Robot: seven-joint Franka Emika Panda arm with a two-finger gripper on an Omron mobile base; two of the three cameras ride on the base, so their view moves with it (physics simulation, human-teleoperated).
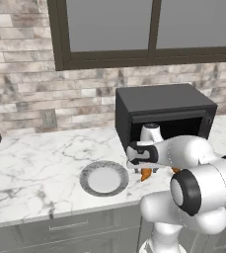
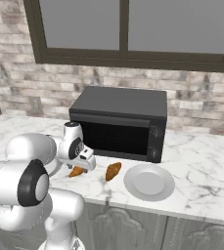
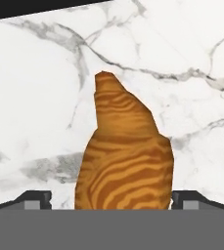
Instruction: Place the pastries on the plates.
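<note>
One golden-brown croissant [image 3: 125, 151] lies on the marble counter between my fingertips [image 3: 35, 199], with a gap on the left side. My gripper [image 3: 112, 200] is open and straddles it, low over the counter in front of the microwave. From the base views the gripper [image 1: 145, 167] [image 2: 82, 167] hovers right over this croissant [image 1: 146, 174] [image 2: 76, 171]. The second croissant [image 2: 113, 171] [image 1: 176, 170] lies just to its right, partly hidden by my arm in the left base view. A grey-rimmed plate [image 1: 87, 184] sits left of the gripper. Another plate [image 2: 129, 188] sits right of the second croissant.
A black microwave [image 1: 164, 111] [image 2: 121, 122] stands with its door closed directly behind the croissants. The brick wall and a window run along the back. The counter's front edge [image 2: 133, 205] lies close to the plates.
</note>
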